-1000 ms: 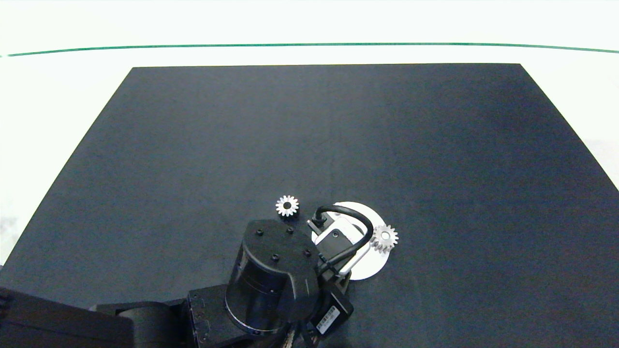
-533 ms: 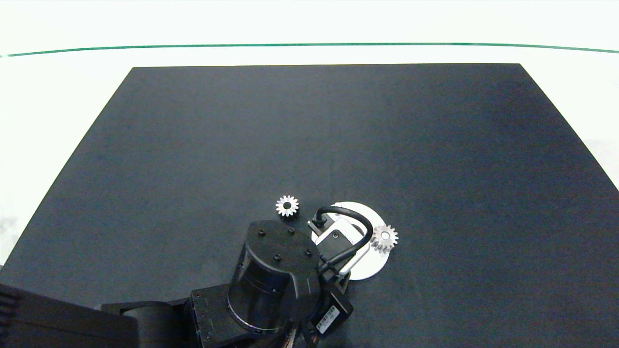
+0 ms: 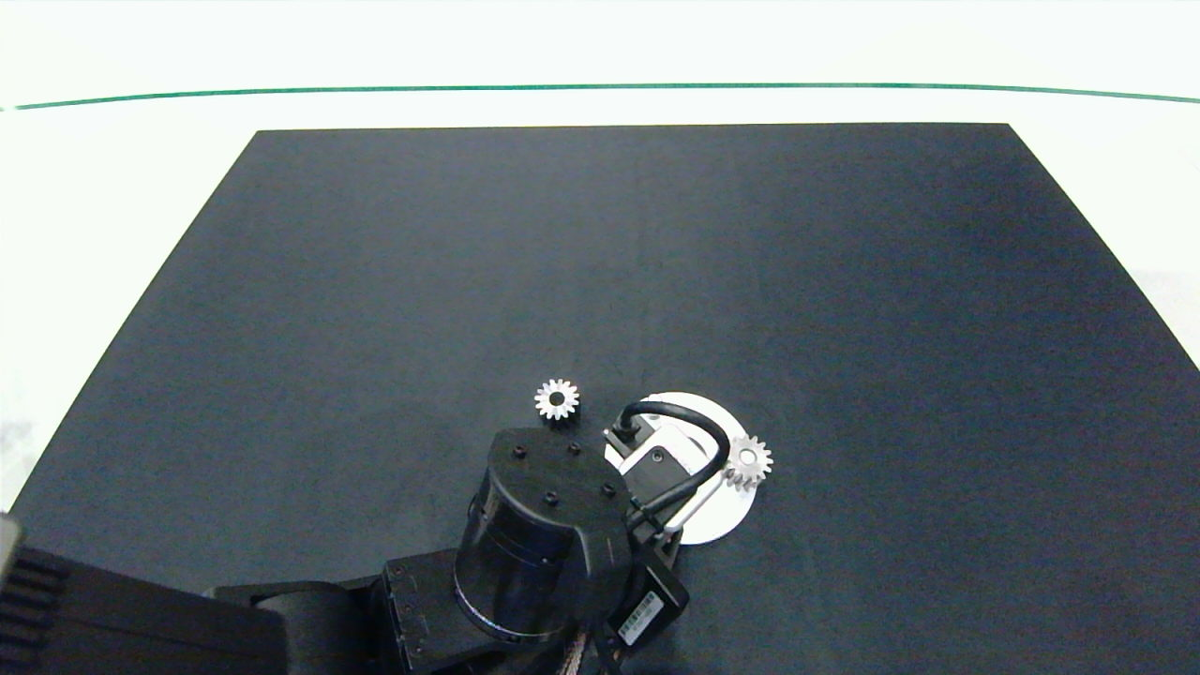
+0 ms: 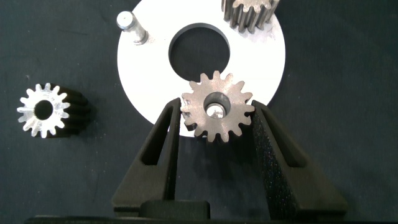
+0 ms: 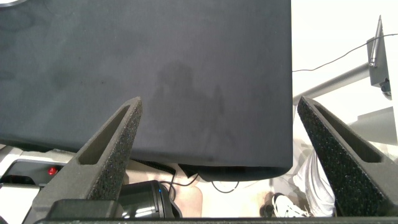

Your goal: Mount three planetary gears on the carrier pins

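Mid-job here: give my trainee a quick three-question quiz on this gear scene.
1. True or false: every carrier pin already carries a gear.
2. The loose gear lies: A) on the black mat beside the white disc; B) in the disc's centre hole; C) stacked on another gear.
3. Fill in: the left claw grips an unseated gear whose bore shows a ___.
Key: 1 false, only one pin does; 2 A; 3 pin. The right claw idles open, away from the work.
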You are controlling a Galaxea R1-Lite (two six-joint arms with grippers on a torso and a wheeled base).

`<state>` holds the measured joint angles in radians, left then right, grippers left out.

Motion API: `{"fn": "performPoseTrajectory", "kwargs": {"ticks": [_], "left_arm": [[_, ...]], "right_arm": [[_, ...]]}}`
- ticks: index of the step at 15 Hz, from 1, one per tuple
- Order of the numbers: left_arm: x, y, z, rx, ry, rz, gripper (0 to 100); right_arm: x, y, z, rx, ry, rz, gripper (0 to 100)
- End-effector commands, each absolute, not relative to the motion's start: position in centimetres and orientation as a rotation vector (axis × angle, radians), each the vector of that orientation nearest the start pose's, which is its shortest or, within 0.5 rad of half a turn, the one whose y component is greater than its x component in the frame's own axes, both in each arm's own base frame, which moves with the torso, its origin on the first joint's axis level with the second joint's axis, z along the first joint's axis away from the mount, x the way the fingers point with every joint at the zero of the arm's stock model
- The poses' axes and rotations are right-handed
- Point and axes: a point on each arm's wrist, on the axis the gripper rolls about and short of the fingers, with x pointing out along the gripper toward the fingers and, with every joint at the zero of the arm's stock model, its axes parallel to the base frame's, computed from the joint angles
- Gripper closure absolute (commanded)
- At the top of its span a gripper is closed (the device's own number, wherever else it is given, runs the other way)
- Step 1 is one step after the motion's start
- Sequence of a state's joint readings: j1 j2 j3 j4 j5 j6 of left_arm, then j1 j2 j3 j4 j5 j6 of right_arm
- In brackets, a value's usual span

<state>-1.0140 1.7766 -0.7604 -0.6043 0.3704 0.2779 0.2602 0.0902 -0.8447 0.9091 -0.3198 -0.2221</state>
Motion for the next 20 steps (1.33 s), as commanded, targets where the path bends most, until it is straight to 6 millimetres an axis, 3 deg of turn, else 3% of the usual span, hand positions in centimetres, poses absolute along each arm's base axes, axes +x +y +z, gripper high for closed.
{"fn": "performPoseTrajectory", "kwargs": {"ticks": [1,7,8,16,18,20], "left_arm": [[17.0,-25.9,14.6,0.531,0.227,-0.679,90],[17.0,-25.8,14.3,0.535,0.235,-0.678,90],[16.9,-25.8,14.4,0.533,0.233,-0.678,0],[16.7,-25.3,15.3,0.515,0.211,-0.675,0],[16.8,-23.9,17.8,0.487,0.173,-0.643,0],[18.3,-22.1,20.3,0.484,0.175,-0.567,0]], "right_arm": [[-11.7,-3.9,18.6,-0.269,0.159,-0.044,0],[-11.8,-3.9,18.7,-0.268,0.153,-0.045,0],[-11.8,-3.9,18.7,-0.268,0.153,-0.045,0],[-11.9,-3.9,18.8,-0.266,0.147,-0.045,0],[-11.9,-3.9,18.8,-0.266,0.147,-0.044,0],[-11.9,-3.9,18.8,-0.265,0.146,-0.042,0]]}}
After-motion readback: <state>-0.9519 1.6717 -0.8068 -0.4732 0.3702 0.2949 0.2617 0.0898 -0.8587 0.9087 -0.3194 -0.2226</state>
